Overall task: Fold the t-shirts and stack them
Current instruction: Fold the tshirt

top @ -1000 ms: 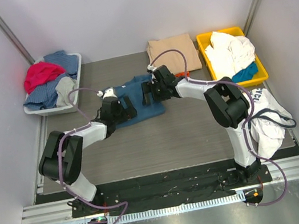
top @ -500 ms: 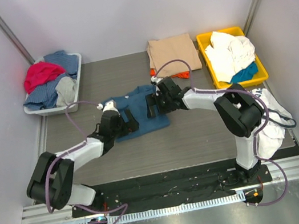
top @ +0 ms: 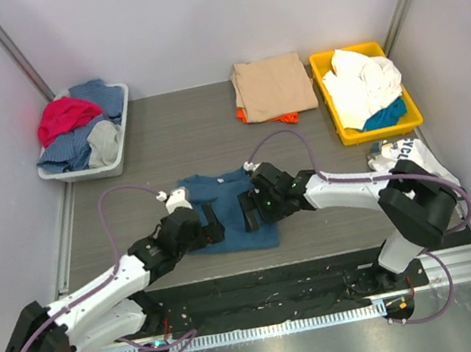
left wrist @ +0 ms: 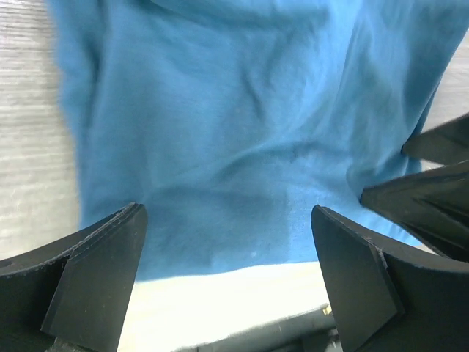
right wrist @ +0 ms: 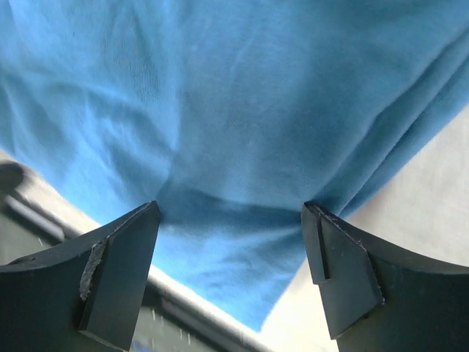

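Since a second ago, both arms and the dark teal-blue t-shirt (top: 226, 198) have been drawn from the middle of the table (top: 166, 143) toward 6 o'clock, close to the near edge. At 10 o'clock a grey bin (top: 118, 113) is filled with heaped red-pink, checked blue and grey clothes. The left gripper (top: 212, 227) is set over the shirt's left part with its fingers held wide apart; nothing is pinched between them. Whether the tips press on the cloth cannot be told. The shirt's sides are covered by both grippers, and its folds are blurred in the wrist views. The right gripper (top: 249, 213) is placed at the shirt's right part, its fingers also spread and clamped on nothing. At 1 o'clock the tan-beige t-shirt (top: 273, 85) is laid folded on the orange t-shirt (top: 273, 118), of which only a strip is seen. A yellow bin (top: 321, 62) at 2 o'clock is heaped with white cloth. At 4 o'clock a white garment (top: 407, 157) is partly hidden by the right arm.
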Robot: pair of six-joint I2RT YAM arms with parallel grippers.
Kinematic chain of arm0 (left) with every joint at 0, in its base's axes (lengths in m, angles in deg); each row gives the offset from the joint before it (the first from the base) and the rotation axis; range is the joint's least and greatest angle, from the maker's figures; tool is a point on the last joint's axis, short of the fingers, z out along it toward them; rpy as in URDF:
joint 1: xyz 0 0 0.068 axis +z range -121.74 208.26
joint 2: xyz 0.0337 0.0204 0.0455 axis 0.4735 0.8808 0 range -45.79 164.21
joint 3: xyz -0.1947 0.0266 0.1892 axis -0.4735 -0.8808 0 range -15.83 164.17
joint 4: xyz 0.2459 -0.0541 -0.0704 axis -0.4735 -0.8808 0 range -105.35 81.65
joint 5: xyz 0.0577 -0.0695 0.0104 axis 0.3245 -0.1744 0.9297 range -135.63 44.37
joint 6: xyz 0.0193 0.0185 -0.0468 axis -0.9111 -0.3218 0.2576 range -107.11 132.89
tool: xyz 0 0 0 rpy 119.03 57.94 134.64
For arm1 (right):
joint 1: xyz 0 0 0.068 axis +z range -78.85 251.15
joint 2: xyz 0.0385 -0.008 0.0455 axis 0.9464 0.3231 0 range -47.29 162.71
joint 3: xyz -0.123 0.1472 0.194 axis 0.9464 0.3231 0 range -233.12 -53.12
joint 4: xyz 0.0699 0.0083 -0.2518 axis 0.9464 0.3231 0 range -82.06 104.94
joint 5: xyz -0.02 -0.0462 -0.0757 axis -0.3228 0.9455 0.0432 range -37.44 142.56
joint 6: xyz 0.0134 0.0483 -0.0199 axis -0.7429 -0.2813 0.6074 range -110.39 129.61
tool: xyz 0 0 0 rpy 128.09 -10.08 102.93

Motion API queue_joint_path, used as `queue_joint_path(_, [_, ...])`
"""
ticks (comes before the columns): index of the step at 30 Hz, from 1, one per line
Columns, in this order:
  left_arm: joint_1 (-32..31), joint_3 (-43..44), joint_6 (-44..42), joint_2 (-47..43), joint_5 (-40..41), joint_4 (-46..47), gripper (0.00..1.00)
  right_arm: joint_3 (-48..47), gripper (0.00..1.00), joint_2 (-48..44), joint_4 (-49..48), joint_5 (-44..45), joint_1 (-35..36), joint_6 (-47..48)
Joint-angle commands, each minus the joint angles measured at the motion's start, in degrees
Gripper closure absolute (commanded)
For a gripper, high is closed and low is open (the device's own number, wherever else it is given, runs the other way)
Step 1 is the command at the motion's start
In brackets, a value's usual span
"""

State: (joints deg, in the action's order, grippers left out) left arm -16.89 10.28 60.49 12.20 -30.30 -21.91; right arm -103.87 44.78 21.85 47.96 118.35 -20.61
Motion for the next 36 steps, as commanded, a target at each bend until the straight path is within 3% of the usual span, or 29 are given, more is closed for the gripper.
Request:
queue_joint_path(1, [-2.31,3.41,2.95,-7.00,5.67,-8.39,0.00,-1.80,0.13,-8.02,11.31,4.24,0.70,-3.27])
queue_joint_path(8, [-2.31,8.78,-1.19,-6.42,9.28,-6.31,0.00,-10.16,0.12,-10.78,13.25,14.17,0.61,-0.99])
queue_joint_path(15, [-2.84,7.30,-1.54,3.52,2.78,5.99,0.00,-15.96,0.12,-3.66,10.88,17.16,0.44,0.33])
queue_joint_path(21, [-5.48,3.52,-1.37,5.99,3.21,13.02,0.00,-20.71,0.12,1.79,10.08,13.84,0.17,0.07])
queue_joint_path(29, [-5.92,-1.58,0.13,7.13,3.92,15.32,0.00,-20.80,0.12,3.38,9.03,9.97,0.00,-2.04])
queue_joint_path(36, [-6.01,-0.80,-0.22,11.52,3.74,16.81,0.00,-19.75,0.12,4.78,9.12,7.94,0.17,-4.59])
